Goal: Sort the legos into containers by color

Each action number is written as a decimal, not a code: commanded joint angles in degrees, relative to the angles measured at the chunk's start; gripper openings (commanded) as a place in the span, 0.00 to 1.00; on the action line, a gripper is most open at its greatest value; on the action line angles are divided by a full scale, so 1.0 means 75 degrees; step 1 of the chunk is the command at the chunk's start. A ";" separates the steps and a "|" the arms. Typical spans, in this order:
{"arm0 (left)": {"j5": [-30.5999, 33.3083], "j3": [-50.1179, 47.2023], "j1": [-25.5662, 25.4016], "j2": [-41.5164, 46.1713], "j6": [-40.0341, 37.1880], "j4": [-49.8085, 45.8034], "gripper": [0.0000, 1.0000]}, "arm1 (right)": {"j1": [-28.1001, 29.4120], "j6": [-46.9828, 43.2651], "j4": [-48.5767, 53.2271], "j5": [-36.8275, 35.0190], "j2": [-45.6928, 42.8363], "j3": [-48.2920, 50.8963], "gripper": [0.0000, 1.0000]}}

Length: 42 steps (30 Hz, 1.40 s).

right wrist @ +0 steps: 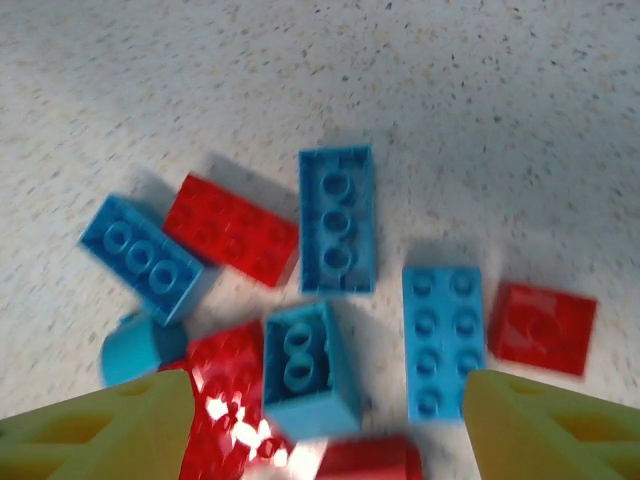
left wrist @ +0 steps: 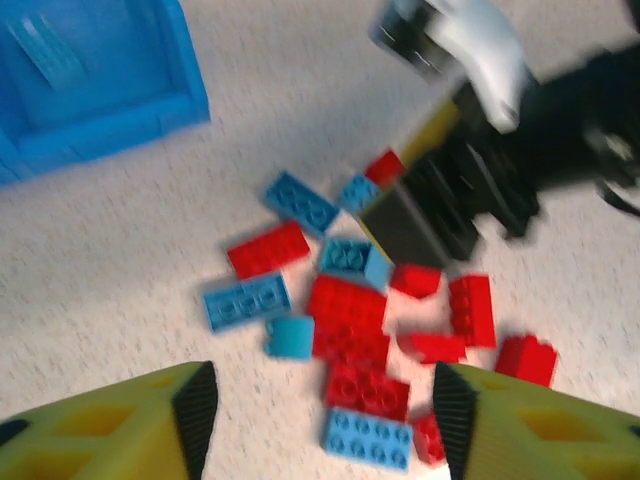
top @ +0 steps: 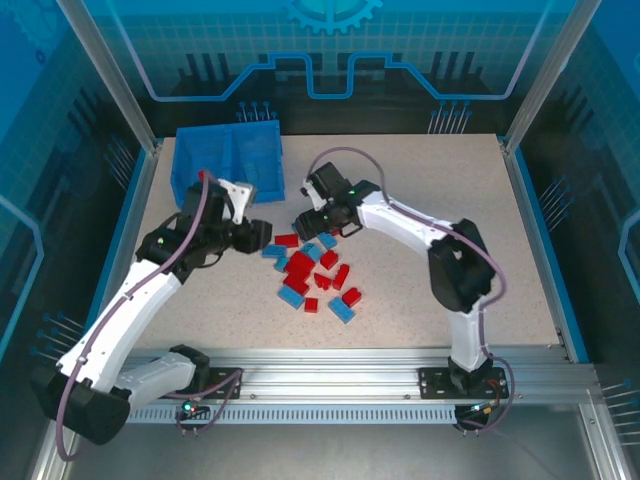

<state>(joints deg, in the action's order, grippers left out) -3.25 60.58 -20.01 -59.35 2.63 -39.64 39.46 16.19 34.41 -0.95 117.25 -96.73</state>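
Note:
Red and light blue legos [top: 312,272] lie in a loose pile mid-table. The blue bin [top: 228,160] with its middle divider stands at the back left. My left gripper [top: 266,237] hangs open just left of the pile; in its wrist view the fingers [left wrist: 195,410] flank a red brick [left wrist: 347,320] and a blue brick [left wrist: 367,438] from above. My right gripper [top: 305,222] hovers open over the pile's far end. In the right wrist view a tilted blue brick [right wrist: 305,370] lies below the gap, beside flat blue bricks [right wrist: 443,335] and a red one [right wrist: 230,228].
The bin's near wall [left wrist: 100,125] shows at the left wrist view's upper left. The right arm [left wrist: 480,60] reaches in close to the left gripper. Bare table lies right of the pile and toward the front rail [top: 330,365].

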 commanded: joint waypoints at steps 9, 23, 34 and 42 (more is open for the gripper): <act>-0.0258 -0.0925 -0.0062 0.0797 -0.1440 0.0016 0.99 | 0.0049 -0.0237 0.0861 -0.0114 0.2404 -0.2579 0.66; 0.0209 -0.1162 -0.0062 0.0859 -0.1555 -0.0038 0.99 | 0.0068 0.0079 0.1284 -0.0373 0.3307 -0.3344 0.38; 0.1857 -0.1337 0.0040 0.1475 -0.0999 0.0365 0.99 | 0.0379 -0.0060 -0.0979 -0.0510 0.0891 -0.2461 0.30; 0.2914 -0.1380 0.0193 0.1667 -0.0717 0.0340 0.99 | 0.0527 -0.0936 -0.1764 -0.1879 0.2807 -0.5109 0.30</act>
<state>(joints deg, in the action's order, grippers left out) 14.48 51.16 -18.94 -48.03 -4.34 -37.87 43.22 12.84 24.14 -9.19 130.67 -129.27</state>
